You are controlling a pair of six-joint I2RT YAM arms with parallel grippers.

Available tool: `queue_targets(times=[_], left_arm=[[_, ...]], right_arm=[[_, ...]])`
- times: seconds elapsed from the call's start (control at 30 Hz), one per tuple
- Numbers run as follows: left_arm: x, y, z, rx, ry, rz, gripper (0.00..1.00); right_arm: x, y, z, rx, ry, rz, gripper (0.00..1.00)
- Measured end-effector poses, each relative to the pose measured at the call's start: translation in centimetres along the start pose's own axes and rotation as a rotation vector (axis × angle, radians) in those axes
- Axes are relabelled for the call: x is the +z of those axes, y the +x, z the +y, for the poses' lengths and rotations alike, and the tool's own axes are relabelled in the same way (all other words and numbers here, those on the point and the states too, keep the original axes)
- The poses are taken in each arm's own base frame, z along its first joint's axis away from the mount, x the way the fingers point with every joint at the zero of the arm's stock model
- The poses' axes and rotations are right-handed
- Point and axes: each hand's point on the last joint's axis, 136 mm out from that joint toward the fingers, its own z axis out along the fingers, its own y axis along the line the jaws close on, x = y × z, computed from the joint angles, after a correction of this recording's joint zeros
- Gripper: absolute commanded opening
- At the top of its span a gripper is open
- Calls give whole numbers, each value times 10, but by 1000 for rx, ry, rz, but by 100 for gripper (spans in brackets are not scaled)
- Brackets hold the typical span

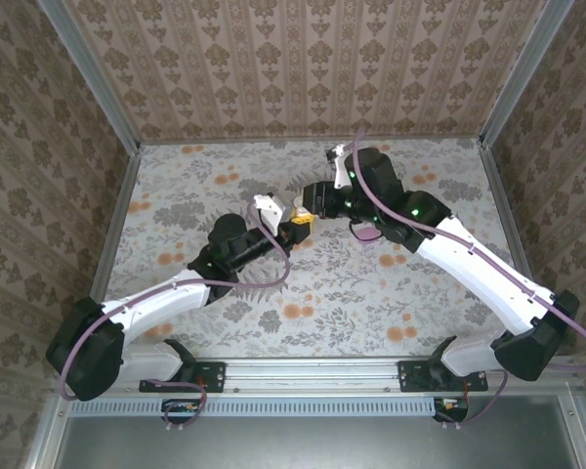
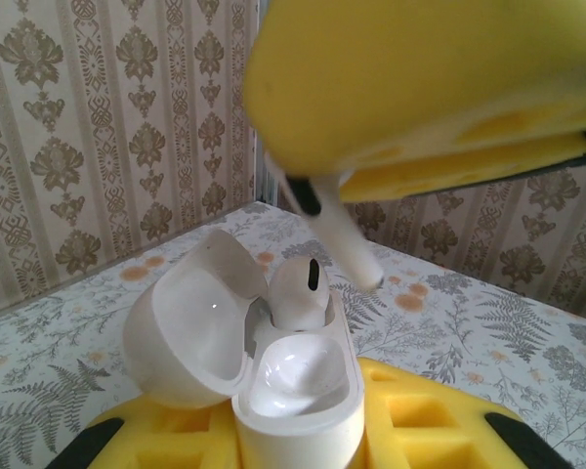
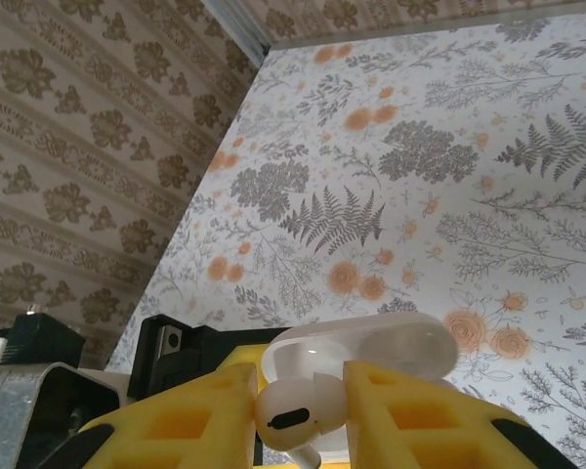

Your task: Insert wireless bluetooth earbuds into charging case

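1. Left wrist view: the left gripper (image 2: pixel 298 445) has its yellow fingers clamped on the base of the charging case (image 2: pixel 298 381). The case is white, with its lid swung open to the left.
2. One seated earbud (image 2: pixel 298 291) stands in its socket, and the socket beside it looks bare.
3. The right gripper (image 3: pixel 295 415) has its fingers pinched together on the head of the second earbud (image 2: pixel 347 244). The stem slants down toward the case, its tip near the rim and not in any socket.
4. From the top external camera, both grippers meet above the middle of the table (image 1: pixel 322 293), with the case held off its surface.
5. The step in hand seems to be seating the last earbud. The next move probably calls for lining the stem up over the bare socket and lowering it straight in. The fingers should part only once it has dropped home, while the left arm holds the case steady.
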Motion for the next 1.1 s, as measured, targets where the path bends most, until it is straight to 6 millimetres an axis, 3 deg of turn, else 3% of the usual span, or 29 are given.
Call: queue_targets(times=[0.7, 1.1], left_arm=[[0, 0, -4, -14, 15, 0, 26], [1, -4, -4, -18, 12, -17, 26]], right_arm=[[3, -1, 4, -116, 55, -43, 30], [17, 5, -1, -120, 66, -29, 30]])
